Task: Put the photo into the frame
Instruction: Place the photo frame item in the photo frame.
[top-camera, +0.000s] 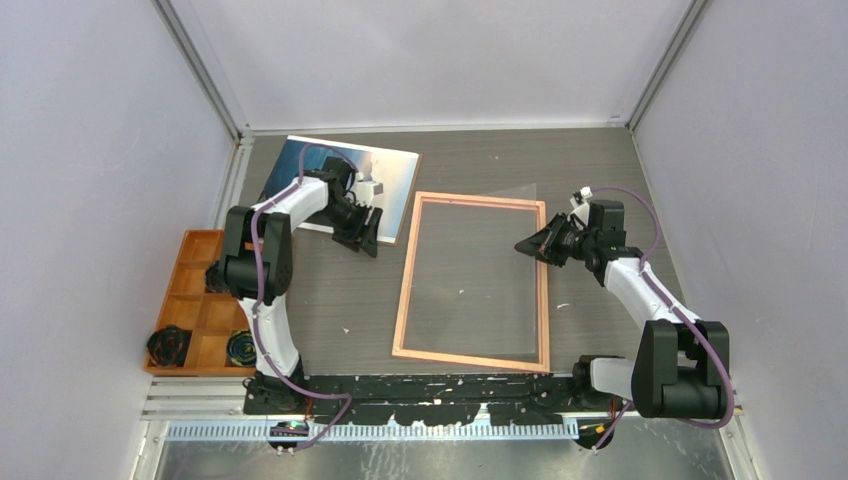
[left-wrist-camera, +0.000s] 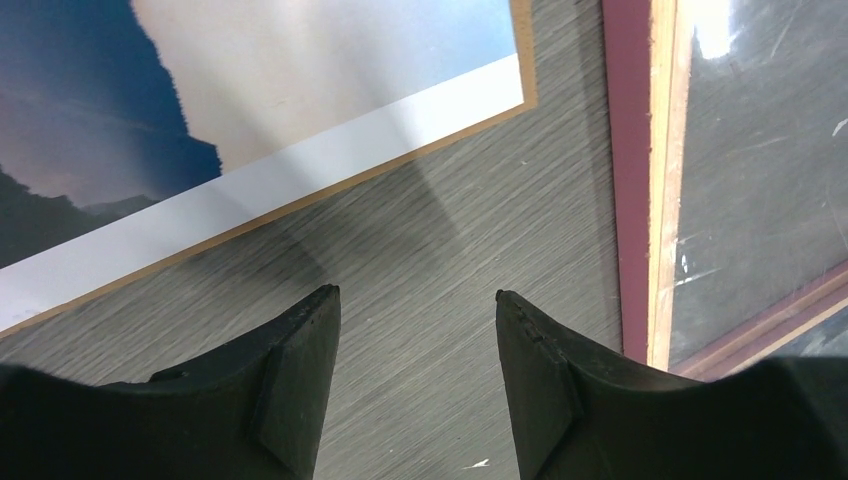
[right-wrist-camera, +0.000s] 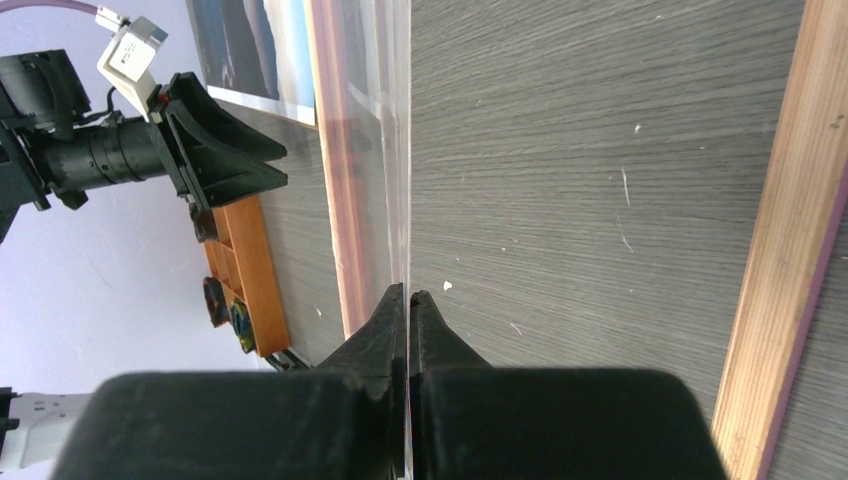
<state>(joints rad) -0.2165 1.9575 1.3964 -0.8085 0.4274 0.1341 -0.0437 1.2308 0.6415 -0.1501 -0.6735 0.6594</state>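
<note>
Photo (top-camera: 395, 185) of blue sea and dark hills, picture side up, lying flat, a bit turned, thin light-brown frame (top-camera: 404, 290) lying flat just right of it

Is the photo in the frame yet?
Not yet, nothing looks done. The right gripper pinches the clear pane over the frame. The left gripper is open beside the photo, which lies outside the frame and has yet to go in.
</note>
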